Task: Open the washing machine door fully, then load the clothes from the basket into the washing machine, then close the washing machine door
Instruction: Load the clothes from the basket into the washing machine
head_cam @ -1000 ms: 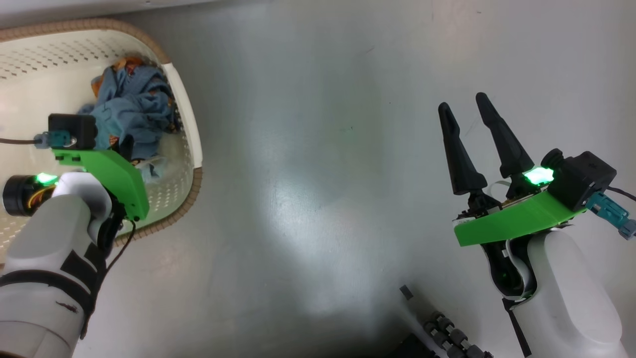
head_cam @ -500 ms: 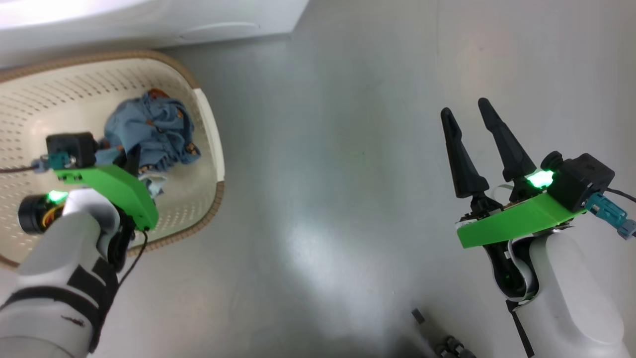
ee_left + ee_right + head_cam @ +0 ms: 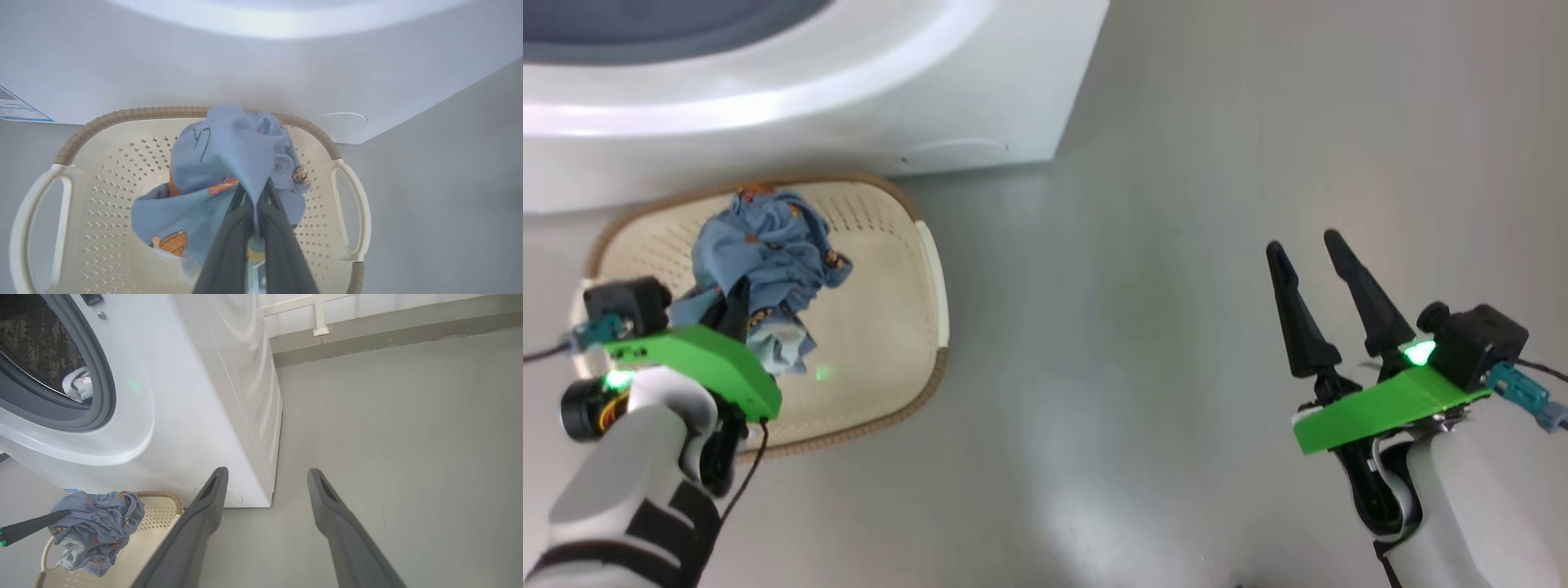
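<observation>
My left gripper (image 3: 737,294) is shut on a bundle of light blue clothes (image 3: 768,245) with orange prints, held just above the cream basket (image 3: 931,269). In the left wrist view the dark fingers (image 3: 255,188) pinch the cloth (image 3: 229,151) over the perforated basket (image 3: 122,114). The white washing machine (image 3: 849,98) stands right behind the basket. Its drum opening (image 3: 49,355) is uncovered, with a pale garment (image 3: 79,386) inside. The washing machine door is out of view. My right gripper (image 3: 1303,241) hangs open over bare floor, far right of the basket.
Grey floor (image 3: 1135,286) stretches to the right of the machine and the basket. A wall base (image 3: 388,330) runs behind the machine. The round cap (image 3: 339,118) sits at the machine's lower corner, and a blue label (image 3: 16,108) is on its front.
The head camera has swung so the washing machine has come into view. My left gripper has lifted the blue clothes up out of the basket. The right gripper stays open.
</observation>
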Robot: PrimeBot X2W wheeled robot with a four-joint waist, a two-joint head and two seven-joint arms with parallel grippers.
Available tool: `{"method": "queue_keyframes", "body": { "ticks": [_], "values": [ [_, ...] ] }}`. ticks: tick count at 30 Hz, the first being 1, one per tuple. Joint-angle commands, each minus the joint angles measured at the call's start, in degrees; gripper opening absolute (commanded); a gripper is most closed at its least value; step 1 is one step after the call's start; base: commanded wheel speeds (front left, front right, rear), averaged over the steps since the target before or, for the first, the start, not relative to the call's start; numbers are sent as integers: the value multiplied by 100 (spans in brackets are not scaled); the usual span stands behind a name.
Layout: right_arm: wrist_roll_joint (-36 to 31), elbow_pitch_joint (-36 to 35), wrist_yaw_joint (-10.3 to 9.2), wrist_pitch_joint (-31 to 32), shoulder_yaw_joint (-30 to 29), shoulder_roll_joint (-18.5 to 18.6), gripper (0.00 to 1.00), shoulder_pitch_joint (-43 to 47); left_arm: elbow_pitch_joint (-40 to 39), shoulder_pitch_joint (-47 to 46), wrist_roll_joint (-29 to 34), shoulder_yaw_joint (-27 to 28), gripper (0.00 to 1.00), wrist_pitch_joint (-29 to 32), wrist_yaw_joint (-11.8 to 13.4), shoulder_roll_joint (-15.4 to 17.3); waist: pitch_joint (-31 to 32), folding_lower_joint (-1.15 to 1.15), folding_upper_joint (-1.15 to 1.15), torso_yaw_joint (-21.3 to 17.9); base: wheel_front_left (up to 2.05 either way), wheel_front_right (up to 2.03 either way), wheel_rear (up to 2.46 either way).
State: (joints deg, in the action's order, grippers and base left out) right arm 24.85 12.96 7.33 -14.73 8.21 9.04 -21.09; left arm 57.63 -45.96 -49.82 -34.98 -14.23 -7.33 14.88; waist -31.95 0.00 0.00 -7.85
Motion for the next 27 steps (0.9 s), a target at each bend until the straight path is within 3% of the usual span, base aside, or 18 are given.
{"method": "queue_keyframes", "body": {
  "ticks": [1,15,27],
  "values": [
    [15,-76,16,-27,61,53,100,237,-221,232,212,386,0,-75,-15,238,529,0,0,245,0,0,0],
    [46,95,16,-27,-187,183,100,806,-1813,1756,1878,2418,0,-76,-15,-95,1554,0,0,476,0,0,0],
    [48,81,16,-27,-318,275,100,1140,-3174,2841,2594,3210,0,-76,-15,-375,1975,0,0,586,0,0,0]
  ]
}}
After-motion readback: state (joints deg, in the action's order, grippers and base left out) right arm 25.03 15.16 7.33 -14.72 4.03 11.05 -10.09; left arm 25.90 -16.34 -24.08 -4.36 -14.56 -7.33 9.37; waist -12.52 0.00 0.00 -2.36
